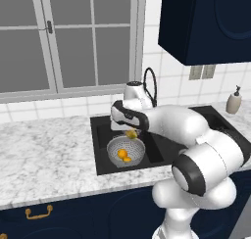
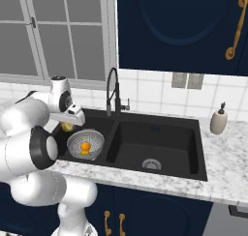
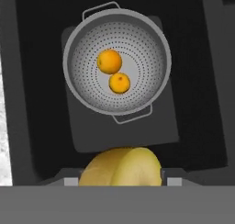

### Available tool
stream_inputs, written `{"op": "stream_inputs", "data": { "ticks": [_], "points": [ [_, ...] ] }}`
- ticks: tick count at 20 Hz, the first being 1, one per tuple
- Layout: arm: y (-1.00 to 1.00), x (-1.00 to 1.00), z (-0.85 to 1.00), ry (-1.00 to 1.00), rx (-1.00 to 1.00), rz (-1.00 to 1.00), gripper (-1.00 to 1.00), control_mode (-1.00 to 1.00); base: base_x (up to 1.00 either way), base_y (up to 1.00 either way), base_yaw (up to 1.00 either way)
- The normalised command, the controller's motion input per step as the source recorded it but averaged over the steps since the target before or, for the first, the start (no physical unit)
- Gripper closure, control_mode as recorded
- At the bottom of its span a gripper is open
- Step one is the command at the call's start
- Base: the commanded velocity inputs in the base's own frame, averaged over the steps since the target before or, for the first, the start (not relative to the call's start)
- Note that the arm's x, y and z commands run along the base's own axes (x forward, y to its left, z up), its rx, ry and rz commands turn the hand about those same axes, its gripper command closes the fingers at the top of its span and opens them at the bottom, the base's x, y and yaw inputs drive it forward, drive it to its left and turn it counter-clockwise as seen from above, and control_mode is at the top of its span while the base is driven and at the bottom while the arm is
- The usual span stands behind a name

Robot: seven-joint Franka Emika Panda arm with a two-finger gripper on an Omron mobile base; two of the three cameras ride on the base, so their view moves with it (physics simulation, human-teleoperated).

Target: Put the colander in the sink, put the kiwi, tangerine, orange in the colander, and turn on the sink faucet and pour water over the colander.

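Observation:
The grey colander (image 3: 140,44) sits in the left basin of the black sink (image 2: 160,140), also seen as the colander (image 1: 112,147) and the colander (image 2: 97,138). Inside it lie the orange (image 3: 109,61) and the smaller tangerine (image 3: 120,83). My gripper (image 3: 120,182) hangs above the basin, just off the colander's rim, shut on the yellow-green kiwi (image 3: 120,165). From the base cameras, the gripper (image 1: 131,132) and kiwi (image 2: 67,127) hover over the colander's back edge. The black gooseneck sink faucet (image 2: 112,90) stands behind the divider; no water runs.
A beige soap dispenser (image 2: 218,120) stands on the marble counter at the sink's right. The right basin has a silver drain (image 2: 151,163). A window runs behind the sink, and dark cabinets hang overhead at the right.

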Motion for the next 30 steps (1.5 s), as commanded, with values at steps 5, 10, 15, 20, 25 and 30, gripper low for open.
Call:
{"op": "stream_inputs", "data": {
  "ticks": [5,10,15,20,25,30],
  "points": [
    [0.04,0.35,-0.71,0.00,-0.02,0.00,1.00,-1.00,0.00,0.00,0.00],
    [0.01,0.33,-0.57,0.00,-0.02,0.00,1.00,-1.00,0.00,0.00,0.00],
    [0.03,0.34,-0.61,0.00,-0.03,0.00,1.00,-1.00,0.00,0.00,0.00],
    [0.08,0.47,-0.29,-0.04,0.00,0.00,1.00,-1.00,0.00,0.00,0.00],
    [0.09,0.50,-0.39,-0.05,0.00,0.00,1.00,-1.00,0.00,0.00,0.00],
    [0.03,0.36,-0.46,0.00,0.00,0.00,1.00,-1.00,0.00,0.00,0.00]
  ]
}}
